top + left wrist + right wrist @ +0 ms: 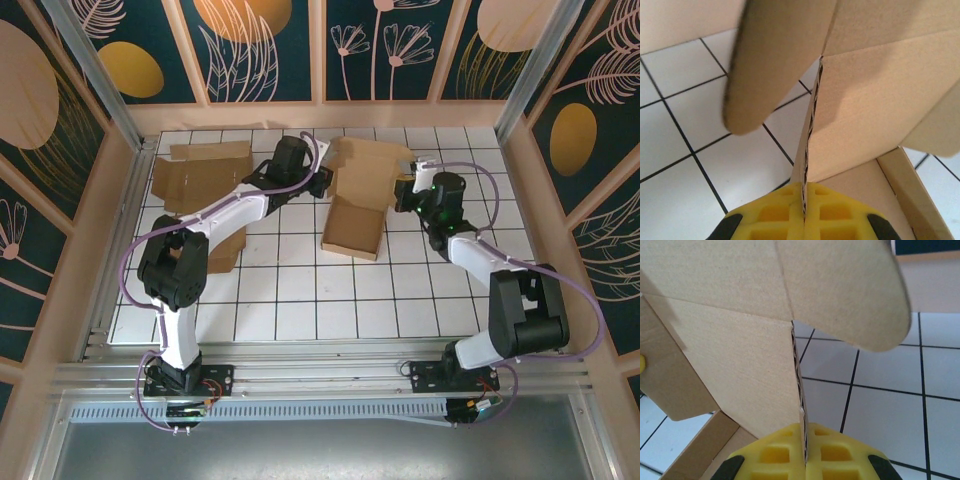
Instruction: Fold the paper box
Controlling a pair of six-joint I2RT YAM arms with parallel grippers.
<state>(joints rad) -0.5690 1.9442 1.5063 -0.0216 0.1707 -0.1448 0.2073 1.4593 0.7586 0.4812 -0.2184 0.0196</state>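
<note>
The paper box is brown corrugated cardboard, half formed, with its tray on the white grid table and its lid panel raised toward the back. My left gripper is shut on the lid panel's left side flap. In the left wrist view its yellow fingers pinch the side flap's edge, and a rounded flap hangs above. My right gripper is shut on the lid panel's right side flap. The right wrist view has yellow pads clamping the corrugated edge under another rounded flap.
Flat unfolded cardboard blanks lie at the back left, and one is partly under the left arm. Patterned walls enclose the table on three sides. Bare tiles stretch in front of the box.
</note>
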